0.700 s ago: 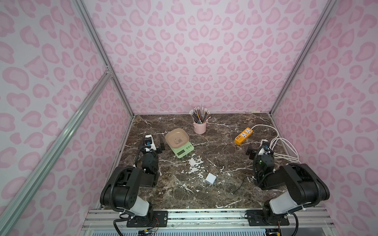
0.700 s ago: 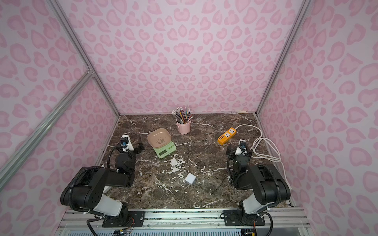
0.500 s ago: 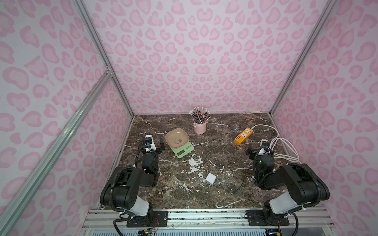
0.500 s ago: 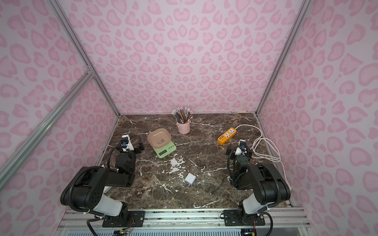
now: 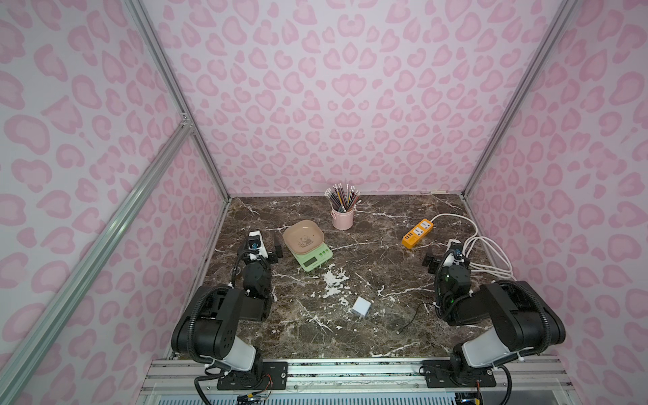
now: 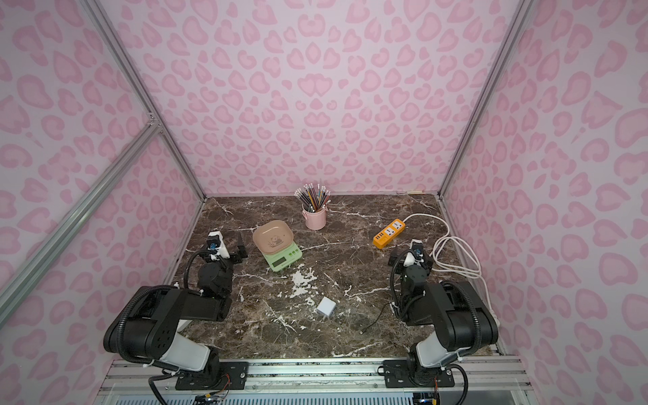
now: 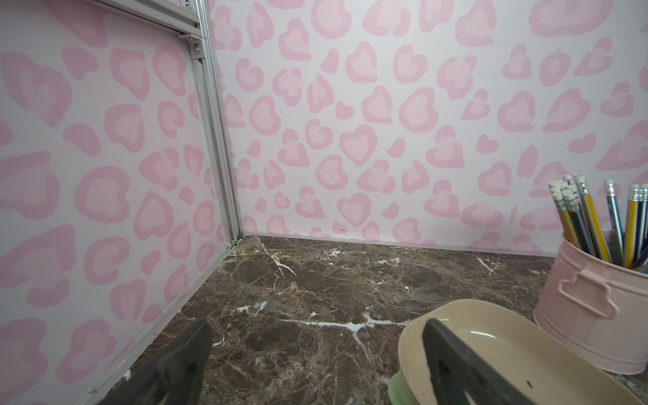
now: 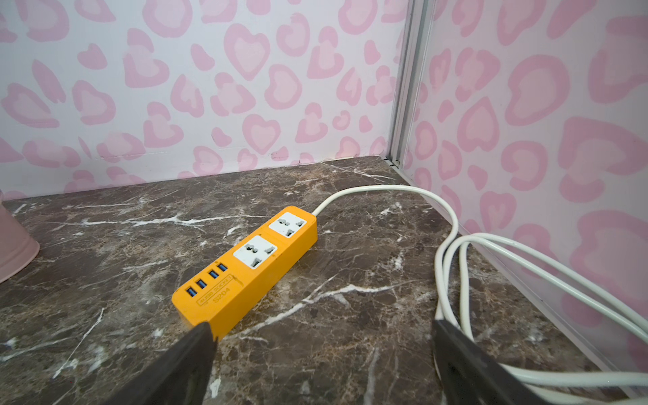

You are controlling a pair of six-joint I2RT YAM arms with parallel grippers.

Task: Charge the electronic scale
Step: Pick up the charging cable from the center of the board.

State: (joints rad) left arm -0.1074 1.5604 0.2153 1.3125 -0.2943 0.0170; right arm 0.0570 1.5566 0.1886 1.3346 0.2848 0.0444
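On the left part of the marble counter (image 5: 368, 252), the electronic scale (image 5: 308, 247) sits just beside the left pincer (image 7: 315, 328), whose jaws stand spread and empty. The right pincer (image 8: 322, 326) is likewise released, near the orange power strip (image 5: 417, 232). A white cube charger (image 5: 361, 306) and a thin black cable (image 5: 412, 317) lie apart nearer the front edge.

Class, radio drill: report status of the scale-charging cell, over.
Both empty: left gripper open, right gripper open. Untouched electronic scale beside left gripper. Loose mid-table: white charger cube, black cable; neither blocks the scale.
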